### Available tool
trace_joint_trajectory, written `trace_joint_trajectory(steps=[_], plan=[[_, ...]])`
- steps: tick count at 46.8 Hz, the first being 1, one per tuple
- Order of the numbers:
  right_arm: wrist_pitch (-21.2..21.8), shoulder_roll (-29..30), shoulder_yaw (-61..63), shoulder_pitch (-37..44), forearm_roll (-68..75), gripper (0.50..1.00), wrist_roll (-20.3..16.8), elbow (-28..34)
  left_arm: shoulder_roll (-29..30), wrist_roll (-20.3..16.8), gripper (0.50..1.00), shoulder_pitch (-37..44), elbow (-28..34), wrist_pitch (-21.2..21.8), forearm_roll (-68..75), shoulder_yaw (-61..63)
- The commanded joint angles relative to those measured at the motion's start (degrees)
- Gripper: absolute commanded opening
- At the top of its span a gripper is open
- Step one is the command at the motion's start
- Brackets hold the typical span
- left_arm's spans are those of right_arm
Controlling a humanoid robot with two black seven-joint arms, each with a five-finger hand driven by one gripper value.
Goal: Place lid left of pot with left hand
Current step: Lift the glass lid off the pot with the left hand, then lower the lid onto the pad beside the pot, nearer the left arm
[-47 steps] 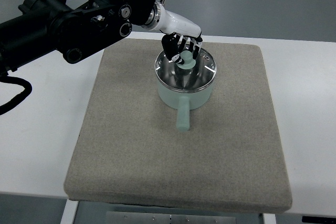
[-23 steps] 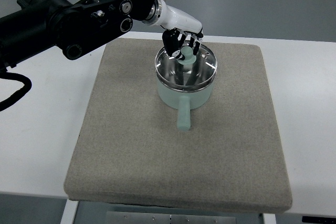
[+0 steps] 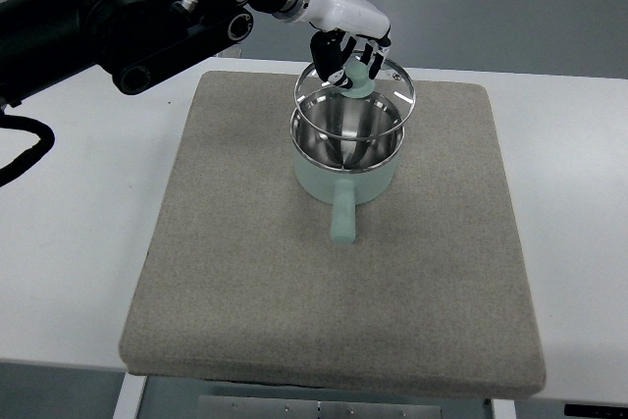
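Surface: white table (image 3: 69, 272) carries a square grey-beige felt mat (image 3: 294, 301), which fills most of the view; its near edge reaches the table's front edge.
Pot: mint-green pot (image 3: 346, 176) with a shiny steel inside stands upright on the far half of the mat, a little right of the mat's middle line.
Pot handle: short mint-green handle (image 3: 342, 217) points toward the near side and lies above the mat.
Lid: glass lid (image 3: 378, 105) with a metal rim is in the air above the pot, apart from the pot's rim, shifted slightly to the far right and a little tilted.
Lid knob: mint-green knob (image 3: 357, 80) sits on top of the lid, between the fingers.
Left hand: left hand (image 3: 345, 58) has black fingers curled around the knob, pinching it from above; its back shell is white.
Left arm: black arm (image 3: 128, 17) enters from the left edge at the far side and crosses over the table to the pot.
Cable: black cable (image 3: 29, 159) hangs over the table at the left edge.
Background: grey floor (image 3: 510, 7) lies beyond the table's far edge.
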Motion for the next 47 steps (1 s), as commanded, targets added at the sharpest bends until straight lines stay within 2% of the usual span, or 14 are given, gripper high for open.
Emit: trace_joint_trajectory(steps=[1,11,21,30,36,47], plan=[[0.00,0.00,0.00,0.00,0.00,0.924,0.00,0.00,1.60,-0.08,0.500,-0.12,0.42,-0.02,-0.14,0.13],[0.00,0.00,0.00,0.00,0.00,0.924,0.00,0.00,9.16,-0.44,0.500,1.11,0.33,-0.02,-0.41,0.22],[0.00,0.00,0.00,0.00,0.00,0.924,0.00,0.00,13.65,-2.46,0.500,3.92,0.33,-0.02,-0.41,1.71],[0.00,0.00,0.00,0.00,0.00,0.924,0.00,0.00,15.14,-2.55,0.500,8.05,0.33,0.18,-0.40,1.71],[0.00,0.00,0.00,0.00,0.00,0.924,0.00,0.00,15.32,-2.55,0.500,11.04,0.51,3.43,-0.32,1.71],[0.00,0.00,0.00,-0.09,0.00,0.924,0.00,0.00,15.15,-2.46,0.500,14.20,0.59,3.87,-0.41,1.62]])
